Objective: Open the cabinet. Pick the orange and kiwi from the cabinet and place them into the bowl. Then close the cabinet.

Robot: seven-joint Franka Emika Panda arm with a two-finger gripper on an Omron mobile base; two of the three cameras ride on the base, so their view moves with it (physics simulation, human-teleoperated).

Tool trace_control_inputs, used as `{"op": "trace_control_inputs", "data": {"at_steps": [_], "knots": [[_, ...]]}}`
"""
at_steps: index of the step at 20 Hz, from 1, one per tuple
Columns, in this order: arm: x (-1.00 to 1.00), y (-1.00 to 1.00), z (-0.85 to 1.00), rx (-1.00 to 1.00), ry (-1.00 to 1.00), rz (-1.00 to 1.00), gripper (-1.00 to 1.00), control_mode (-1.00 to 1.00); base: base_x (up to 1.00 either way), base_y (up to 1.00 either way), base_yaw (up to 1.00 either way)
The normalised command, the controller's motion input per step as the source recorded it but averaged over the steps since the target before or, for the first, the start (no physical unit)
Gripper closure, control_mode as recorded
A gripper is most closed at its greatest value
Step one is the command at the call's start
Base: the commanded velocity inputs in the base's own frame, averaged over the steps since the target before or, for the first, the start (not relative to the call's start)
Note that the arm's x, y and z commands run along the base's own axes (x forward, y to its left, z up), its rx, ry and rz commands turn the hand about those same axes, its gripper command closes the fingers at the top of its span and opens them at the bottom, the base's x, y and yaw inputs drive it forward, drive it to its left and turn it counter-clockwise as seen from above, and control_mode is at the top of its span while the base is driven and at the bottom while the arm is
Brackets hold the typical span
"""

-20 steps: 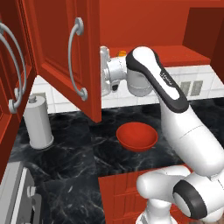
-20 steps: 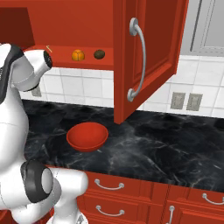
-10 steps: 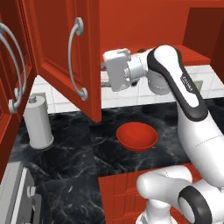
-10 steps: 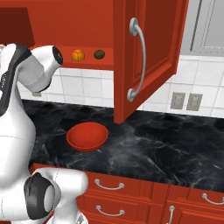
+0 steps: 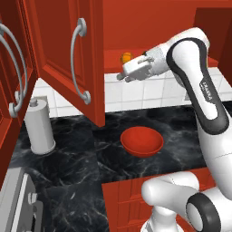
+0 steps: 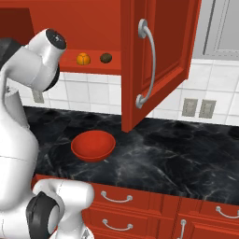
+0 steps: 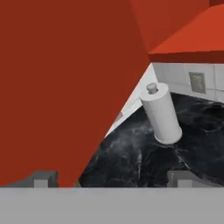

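Note:
The red cabinet (image 6: pixel 163 56) hangs open, its doors (image 5: pixel 59 54) swung out. On its lower shelf lie the orange (image 6: pixel 83 58) and, just to its right, the dark kiwi (image 6: pixel 106 58). From the left side the orange (image 5: pixel 126 57) shows right behind my hand. My gripper (image 5: pixel 122 76) hovers in front of the shelf edge, a little below the orange and pointing left. Its fingertips (image 7: pixel 41 179) stand wide apart, open, with nothing between them (image 7: pixel 113 179). The glossy red bowl (image 5: pixel 142 140) (image 6: pixel 93 145) sits on the black counter below the shelf.
A white paper-towel roll (image 5: pixel 41 127) (image 7: pixel 161 114) stands on the counter at the left, under the open door. The open door's red face (image 7: pixel 65 87) looms close to the hand. Wall outlets (image 6: pixel 198 108) sit on the tiled backsplash. Red drawers (image 6: pixel 116 200) run below the counter.
The arm's elbow has risen and swung right, and the hand has turned and lifted slightly toward the shelf edge. The gripper stays open; fruit, bowl and doors have not moved.

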Motion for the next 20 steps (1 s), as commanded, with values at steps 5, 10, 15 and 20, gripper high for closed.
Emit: {"op": "trace_control_inputs", "data": {"at_steps": [5, 10, 15, 20], "knots": [[-0.35, -0.62, 0.0, -0.29, -0.41, -0.19, -1.0, -1.0, 0.0, 0.0, 0.0], [-0.08, -0.58, 0.0, -0.05, -0.29, -0.4, -1.0, -1.0, 0.0, 0.0, 0.0], [0.0, -0.41, 0.04, 0.03, -0.07, -0.48, -1.0, -1.0, 0.0, 0.0, 0.0], [0.0, -0.28, 0.16, 0.08, -0.01, -0.3, -1.0, -1.0, 0.0, 0.0, 0.0]]}}
